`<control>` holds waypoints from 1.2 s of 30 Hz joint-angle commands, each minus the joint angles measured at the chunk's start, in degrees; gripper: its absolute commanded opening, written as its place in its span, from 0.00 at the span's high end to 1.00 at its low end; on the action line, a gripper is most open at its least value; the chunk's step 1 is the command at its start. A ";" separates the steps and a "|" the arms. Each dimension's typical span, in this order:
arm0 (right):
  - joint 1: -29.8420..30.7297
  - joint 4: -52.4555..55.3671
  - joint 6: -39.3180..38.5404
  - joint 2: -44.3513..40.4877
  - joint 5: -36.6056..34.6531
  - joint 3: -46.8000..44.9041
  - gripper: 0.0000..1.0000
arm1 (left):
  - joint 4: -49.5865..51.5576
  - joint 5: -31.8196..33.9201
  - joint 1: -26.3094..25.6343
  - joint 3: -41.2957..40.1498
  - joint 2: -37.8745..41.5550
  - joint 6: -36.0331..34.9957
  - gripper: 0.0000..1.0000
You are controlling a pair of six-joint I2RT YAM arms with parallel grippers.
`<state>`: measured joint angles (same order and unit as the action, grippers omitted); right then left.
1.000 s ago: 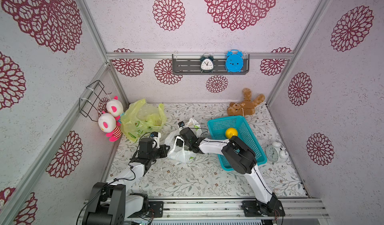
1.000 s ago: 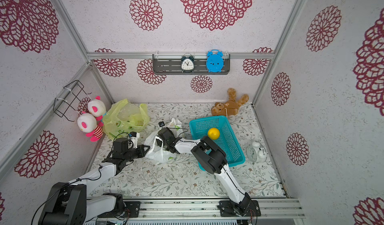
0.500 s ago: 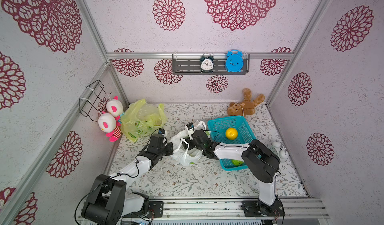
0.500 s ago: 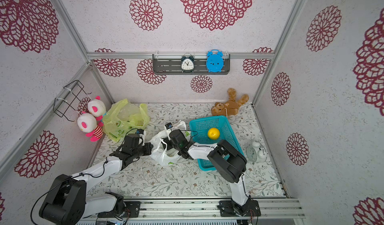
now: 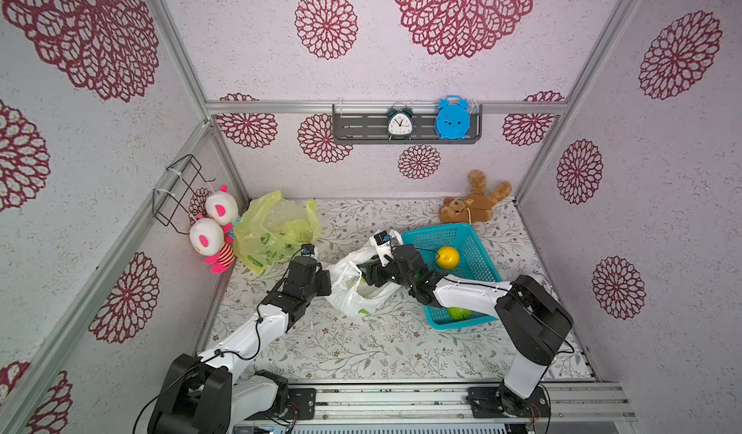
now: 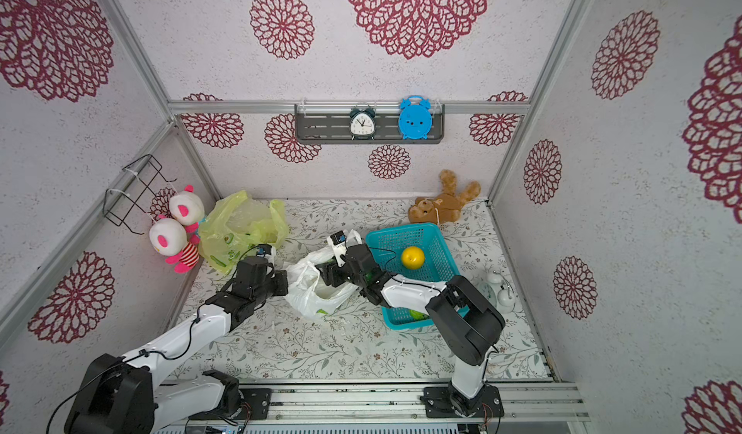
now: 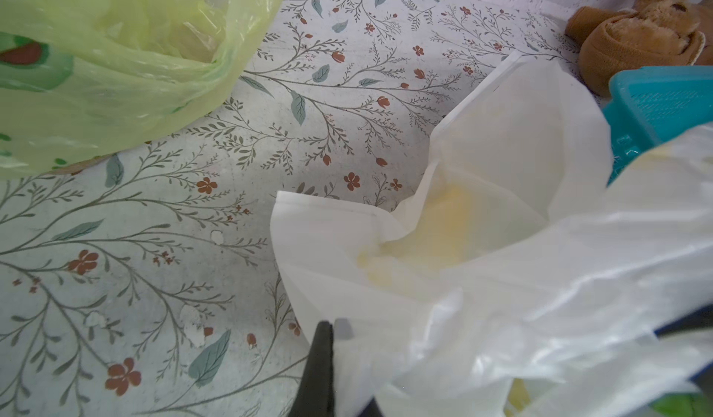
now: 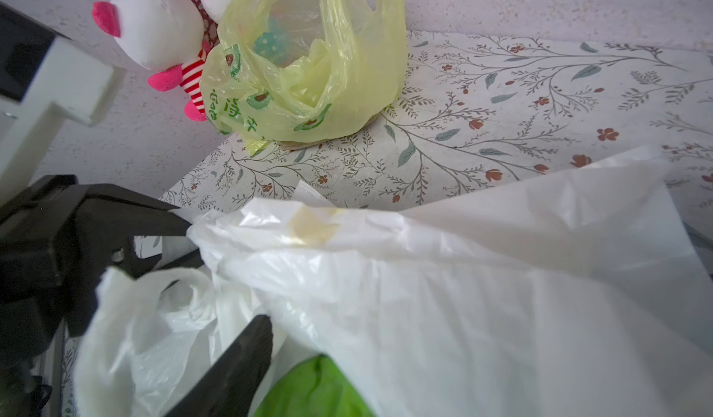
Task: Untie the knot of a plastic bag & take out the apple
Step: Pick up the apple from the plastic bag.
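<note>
Since knot looks undone, step = getting apple out. Left pincer (image 7: 332, 328) clamped on rim of white bag (image 5: 353, 297), mouth open. Right pincer (image 5: 369, 274) is inside, green apple (image 8: 316, 388) betw. its spread jaws; can't tell if gripped. Next: squeeze, lift clear, twd basket (image 5: 435, 229) behind it.

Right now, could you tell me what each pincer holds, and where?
The left pincer pinches the white plastic bag by its mouth's rim. The right pincer is inside that mouth; its grip cannot be told.

Left arm (image 5: 261, 327) and right arm (image 5: 469, 291) reach inward low; left fingers (image 7: 318, 357) pinched shut, right fingers (image 8: 239, 365) half hidden.
</note>
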<state>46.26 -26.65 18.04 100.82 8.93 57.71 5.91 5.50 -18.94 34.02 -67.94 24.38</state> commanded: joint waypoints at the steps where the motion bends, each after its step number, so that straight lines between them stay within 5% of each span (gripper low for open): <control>1: -1.44 2.80 -0.91 0.35 2.67 0.41 0.37 | 2.42 5.12 1.02 0.99 0.38 -0.14 1.00; 11: -1.17 7.36 -3.08 4.85 1.88 1.97 0.14 | -2.37 -0.07 -0.75 -0.05 -1.16 -1.50 1.00; 21: 1.25 14.44 -7.06 6.69 -4.75 2.26 0.11 | -3.13 0.57 -1.28 -2.67 1.26 -2.69 1.00; 28: 2.32 15.65 -7.52 9.54 -10.92 4.10 0.30 | -3.72 0.37 -1.45 -4.05 3.06 -2.73 1.00; 31: 2.88 13.18 -7.52 6.51 -10.86 2.84 0.48 | -3.14 0.71 -1.45 -3.49 2.84 -2.73 1.00; 36: 4.58 7.47 -11.16 -3.84 -6.71 -2.64 0.55 | -2.18 1.91 -1.37 -2.12 1.14 -2.44 1.00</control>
<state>49.95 -14.31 9.74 105.10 0.34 56.69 3.86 6.24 -20.01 30.61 -66.17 22.44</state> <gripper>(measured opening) 0.635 0.042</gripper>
